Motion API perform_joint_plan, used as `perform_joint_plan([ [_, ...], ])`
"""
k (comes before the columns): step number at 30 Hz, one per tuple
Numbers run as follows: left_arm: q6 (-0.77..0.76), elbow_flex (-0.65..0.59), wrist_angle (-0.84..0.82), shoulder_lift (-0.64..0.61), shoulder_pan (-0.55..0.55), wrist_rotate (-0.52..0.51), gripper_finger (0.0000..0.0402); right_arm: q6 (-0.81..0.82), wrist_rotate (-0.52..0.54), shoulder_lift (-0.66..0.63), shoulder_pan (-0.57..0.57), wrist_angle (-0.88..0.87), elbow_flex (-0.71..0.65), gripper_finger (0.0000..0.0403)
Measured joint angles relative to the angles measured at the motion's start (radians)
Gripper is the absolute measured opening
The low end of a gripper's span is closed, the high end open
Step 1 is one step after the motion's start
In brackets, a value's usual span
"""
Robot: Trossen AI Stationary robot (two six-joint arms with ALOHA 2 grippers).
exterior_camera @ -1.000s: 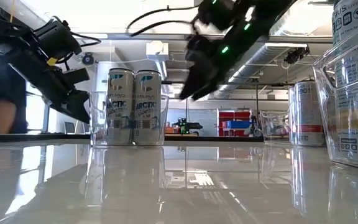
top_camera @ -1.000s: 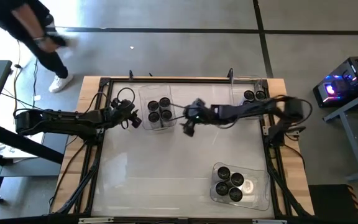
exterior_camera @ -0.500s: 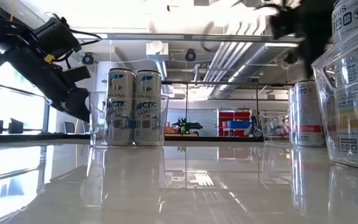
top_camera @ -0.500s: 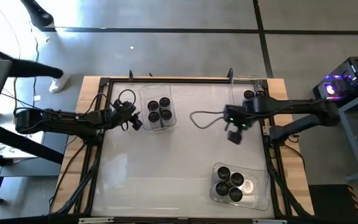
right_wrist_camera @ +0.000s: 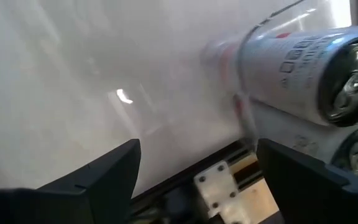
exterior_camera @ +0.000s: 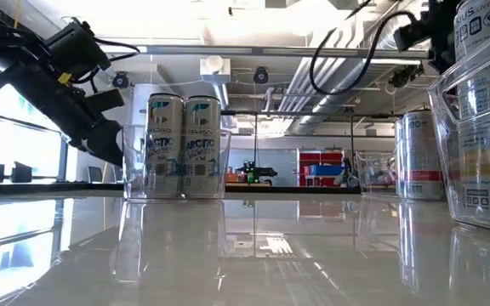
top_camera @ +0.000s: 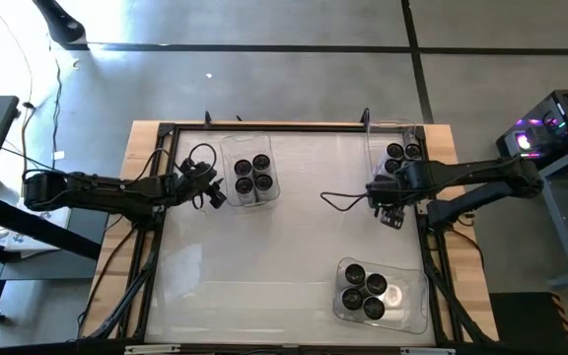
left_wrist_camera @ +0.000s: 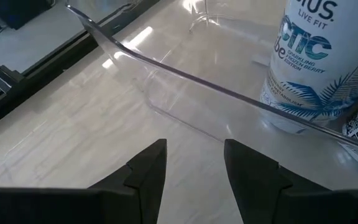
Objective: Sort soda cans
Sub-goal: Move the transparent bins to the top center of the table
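Observation:
The soda cans stand upright in three clear bins. Several fill the far-left bin [top_camera: 249,177], several stand in the far-right bin [top_camera: 402,153], and several are in the near-right bin [top_camera: 373,289]. My left gripper [left_wrist_camera: 194,162] is open. It stands low just left of the far-left bin's wall [left_wrist_camera: 185,81], with a white and blue can [left_wrist_camera: 312,68] behind that wall. My right gripper [right_wrist_camera: 197,180] is open and empty. It hangs above the table's right side [top_camera: 392,207], pointing down, just near of the far-right bin and its cans [right_wrist_camera: 303,68].
A black frame [top_camera: 166,128] runs round the white tabletop. A cable [top_camera: 343,200] loops from the right arm over the table's middle. The right arm's base stands at the right edge [top_camera: 432,212]. A lit device [top_camera: 526,143] sits beyond the table on the right.
My right gripper has swung away from the far-left bin toward the table's right edge. It has risen and tipped over to point down beside the far-right bin. A person beyond the far-left corner has walked out of view.

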Motion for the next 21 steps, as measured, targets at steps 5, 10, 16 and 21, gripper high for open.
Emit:
perform_joint_plan([
  [5, 0.000, 0.000, 0.000, 0.000, -0.001, 0.001, 0.0154, -0.057, -0.008, -0.005, -0.028, 0.074, -0.114, 0.0310],
  [10, 0.000, 0.000, 0.000, 0.000, -0.001, 0.002, 0.0154, -0.118, 0.021, -0.009, -0.057, 0.132, -0.221, 0.0292],
  [16, 0.000, 0.000, 0.001, 0.000, -0.001, 0.002, 0.0154, -0.181, 0.108, -0.015, -0.096, 0.189, -0.287, 0.0276],
  [21, 0.000, 0.000, 0.001, 0.000, -0.001, 0.017, 0.0154, -0.189, 0.102, -0.015, -0.094, 0.167, -0.243, 0.0275],
])
